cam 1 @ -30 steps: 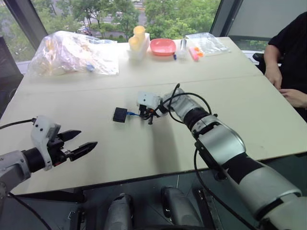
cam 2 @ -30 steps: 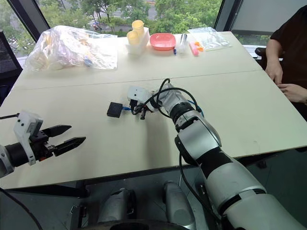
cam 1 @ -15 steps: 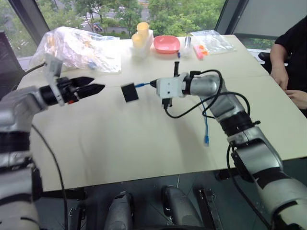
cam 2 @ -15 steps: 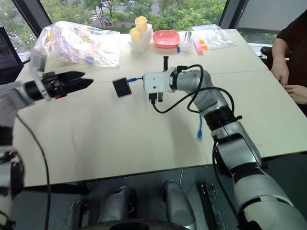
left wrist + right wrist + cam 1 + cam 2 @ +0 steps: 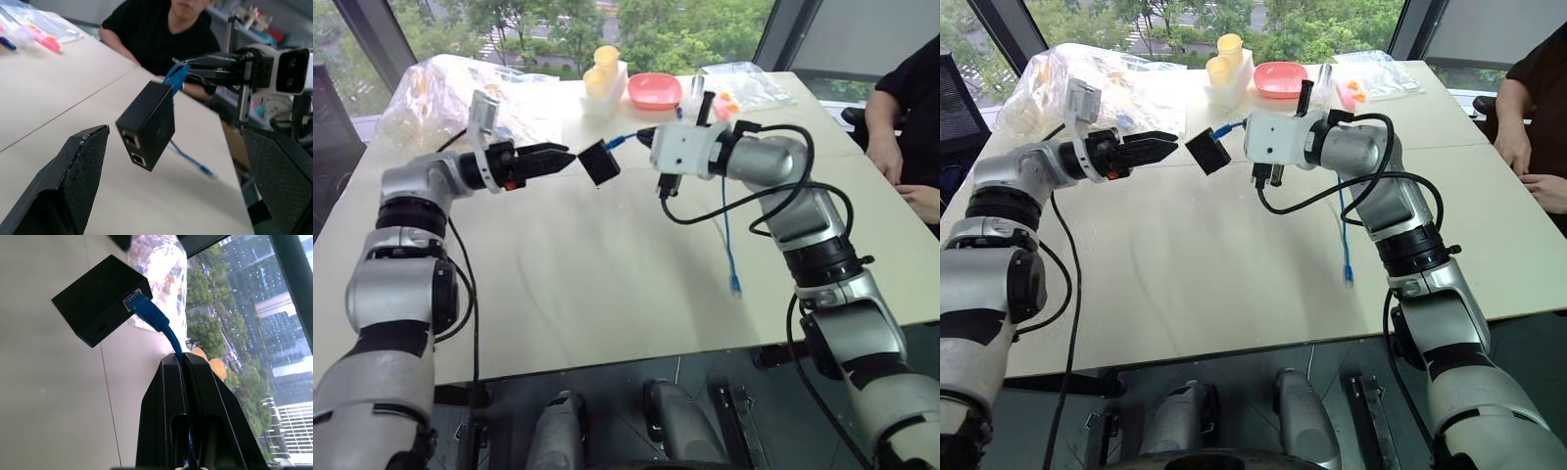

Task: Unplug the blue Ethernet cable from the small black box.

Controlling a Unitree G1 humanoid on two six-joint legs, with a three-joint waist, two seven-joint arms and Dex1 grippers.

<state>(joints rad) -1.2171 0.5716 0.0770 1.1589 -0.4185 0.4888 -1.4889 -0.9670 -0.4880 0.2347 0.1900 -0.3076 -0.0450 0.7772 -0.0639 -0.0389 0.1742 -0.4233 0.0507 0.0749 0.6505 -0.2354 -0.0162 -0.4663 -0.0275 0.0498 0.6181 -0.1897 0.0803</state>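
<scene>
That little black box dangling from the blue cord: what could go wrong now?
The small matte black box hangs in the air by the thin blue Ethernet cable alone, pinched in the right claw. The plug could slip out, dropping it on the table. The open left claw might knock it aside.

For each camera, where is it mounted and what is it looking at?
Head, both eyes: look down over the table at both arms.
Left wrist: looks between the open left gripper fingers at the small black box.
Right wrist: looks along the shut right gripper, pinching the blue Ethernet cable.
Shared: the box.
</scene>
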